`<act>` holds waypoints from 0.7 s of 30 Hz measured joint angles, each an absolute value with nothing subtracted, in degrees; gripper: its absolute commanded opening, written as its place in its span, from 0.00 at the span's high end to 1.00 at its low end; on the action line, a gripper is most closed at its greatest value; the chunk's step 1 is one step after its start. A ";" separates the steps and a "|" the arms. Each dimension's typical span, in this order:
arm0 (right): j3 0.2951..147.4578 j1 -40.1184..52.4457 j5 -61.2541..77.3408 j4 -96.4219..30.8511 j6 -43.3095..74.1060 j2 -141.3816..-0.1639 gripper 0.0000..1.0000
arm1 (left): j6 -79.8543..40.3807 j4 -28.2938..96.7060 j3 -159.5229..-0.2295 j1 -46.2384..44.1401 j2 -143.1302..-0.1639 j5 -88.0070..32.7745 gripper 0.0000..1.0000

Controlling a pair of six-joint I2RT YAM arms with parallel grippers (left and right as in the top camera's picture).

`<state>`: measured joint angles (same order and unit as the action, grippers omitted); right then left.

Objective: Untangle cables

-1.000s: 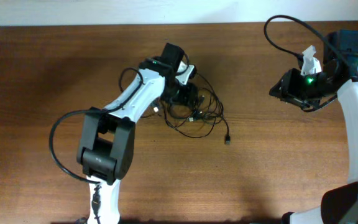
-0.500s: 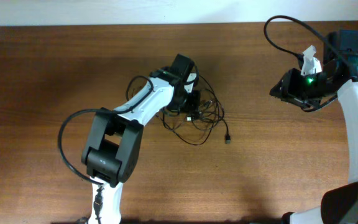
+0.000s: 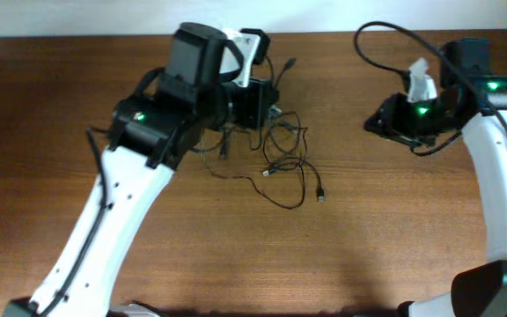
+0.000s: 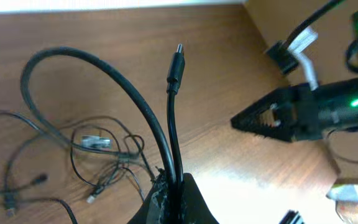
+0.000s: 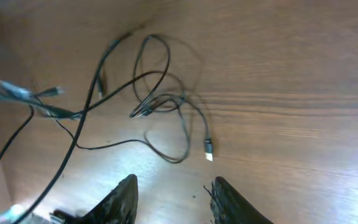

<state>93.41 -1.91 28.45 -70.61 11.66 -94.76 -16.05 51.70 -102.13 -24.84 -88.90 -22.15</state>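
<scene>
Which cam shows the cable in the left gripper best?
Left wrist: the pinched cable runs straight up from the shut left gripper, plug end clear. Overhead shows only its tip beyond the gripper. Right wrist shows the pile, not which strand is held.

The table [image 3: 394,246] is brown wood w/ darker streaky lines all over. The cables [image 3: 284,167] are thin & black, and one plug tip [image 5: 208,151] looks silvery. The left arm [image 3: 104,238] is mostly white, w/ big black blocks up top & a tiny green light [image 3: 141,115]. The right arm [image 3: 500,176] is white too, black at the far end, w/ its own green glow [image 3: 423,110]. The left gripper [image 4: 174,186] is black. The right gripper [image 5: 174,186] is black as well. The wall strip [image 3: 77,16] at the top edge is white.
</scene>
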 measured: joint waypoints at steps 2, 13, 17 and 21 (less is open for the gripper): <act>93.41 0.14 28.10 -69.63 13.34 -94.76 0.61 | -16.05 52.99 -102.13 -23.33 -87.20 -22.09 1.00; 93.41 3.11 24.49 -69.32 18.11 -94.80 0.61 | -15.40 62.54 -99.09 -23.22 -105.27 -8.12 0.18; 93.41 3.11 24.05 -69.25 18.33 -96.29 0.45 | -14.15 62.57 -99.09 -23.11 -105.45 -7.01 0.12; 93.41 3.03 20.78 -68.14 19.27 -97.47 0.37 | -0.71 61.41 -99.09 -22.37 -105.47 -14.46 0.14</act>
<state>93.41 3.03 20.78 -68.14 19.27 -97.47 -0.71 61.41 -99.09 -22.37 -105.47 -14.46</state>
